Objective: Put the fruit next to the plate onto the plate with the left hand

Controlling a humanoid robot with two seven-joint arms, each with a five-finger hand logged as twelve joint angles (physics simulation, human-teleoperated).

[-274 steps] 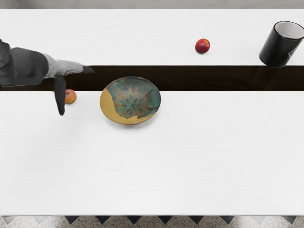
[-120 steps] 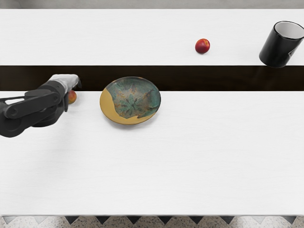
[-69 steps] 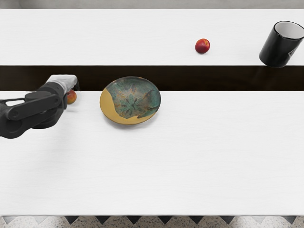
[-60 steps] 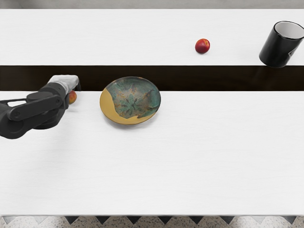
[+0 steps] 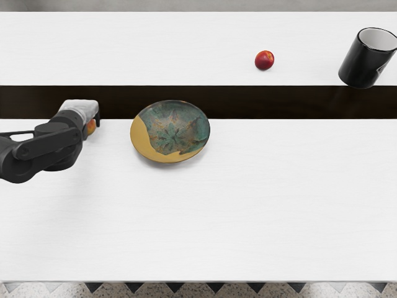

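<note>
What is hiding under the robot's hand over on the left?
A small orange fruit, left of the plate. Only its right edge peeks out; the left hand covers the rest, so any grasp cannot be seen.

Slanted top-down view of a rendered room. A long white table (image 5: 248,205) w/ faint wood grain fills most of the frame, matte and evenly lit. Behind it a dark brown, near-black band (image 5: 279,102) spans the full width (gap or recessed strip, can't tell which). Beyond the band lies a second white surface (image 5: 155,49), same finish. A thin grey strip (image 5: 186,5) runs along the top edge; wall or floor, unclear. At the bottom edge, speckled terrazzo floor (image 5: 186,290) shows, w/ a row of dark triangles (image 5: 146,287) just under the table's front edge. Light is soft and diffuse; shadows are faint.
</note>
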